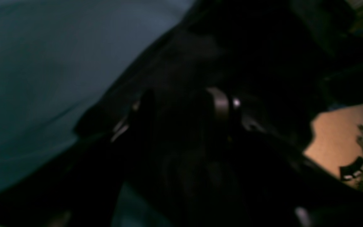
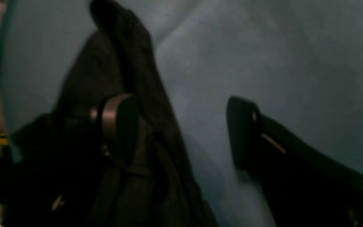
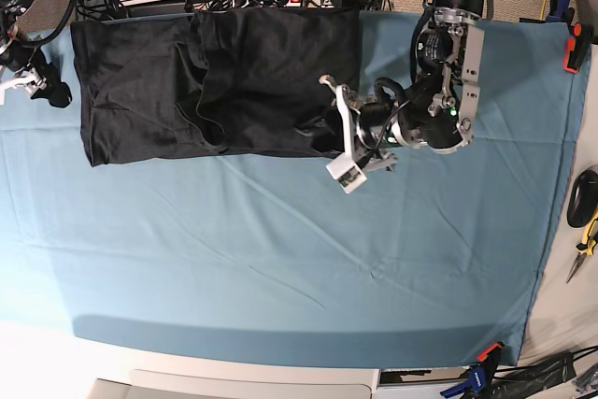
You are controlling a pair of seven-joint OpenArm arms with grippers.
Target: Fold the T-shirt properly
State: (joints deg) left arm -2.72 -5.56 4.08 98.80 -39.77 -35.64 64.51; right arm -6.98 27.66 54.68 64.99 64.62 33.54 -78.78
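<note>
Base view: T-shirt [image 3: 215, 81] lies half-folded at table [image 3: 280, 259] far edge. Left hand [image 3: 348, 133] at its right hem, grip unclear; right hand [image 2: 181, 132] spread, empty. Pinch both layers.

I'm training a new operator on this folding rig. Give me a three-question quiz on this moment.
1. True or false: the T-shirt lies along the near edge of the teal table cover in the base view.
2. In the right wrist view, the right gripper has its jaws: A) open, one finger over the shirt and one over the cover; B) shut on the shirt; C) out of view.
3. Which arm's gripper is at the shirt edge nearest the cover's middle?

Key:
1. False; it lies along the far edge.
2. A.
3. The left gripper; its view is too dark to show how its jaws stand.
</note>
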